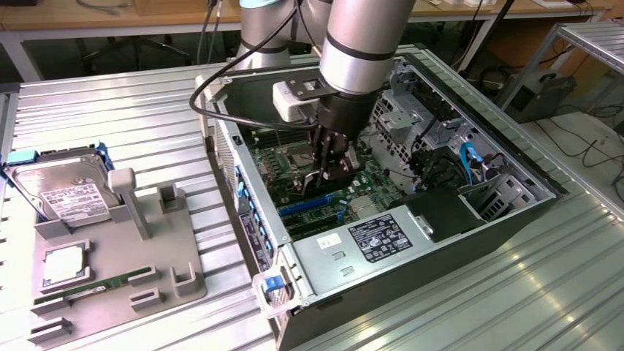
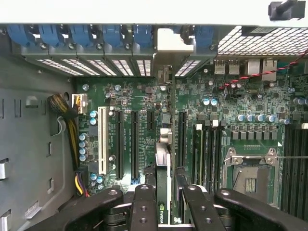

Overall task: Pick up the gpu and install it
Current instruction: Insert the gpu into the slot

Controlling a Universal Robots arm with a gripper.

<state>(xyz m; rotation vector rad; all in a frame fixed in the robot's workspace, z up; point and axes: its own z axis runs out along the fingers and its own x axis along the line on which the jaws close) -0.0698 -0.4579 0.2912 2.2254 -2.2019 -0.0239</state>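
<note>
Black two-finger gripper [image 2: 163, 202] is clamped on the thin dark gpu card [image 2: 162, 178], held edge-on w/ its silvery bracket end toward the case's rear slots. Pick-up looks done. Card hangs inside the open black PC tower [image 1: 507, 219], just over the green motherboard [image 2: 144, 101]; can't tell if it's seated yet.

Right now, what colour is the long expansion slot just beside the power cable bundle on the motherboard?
White; the slot stands out among black ones, clearest in the wrist view, while the gripper holds the gpu.
</note>
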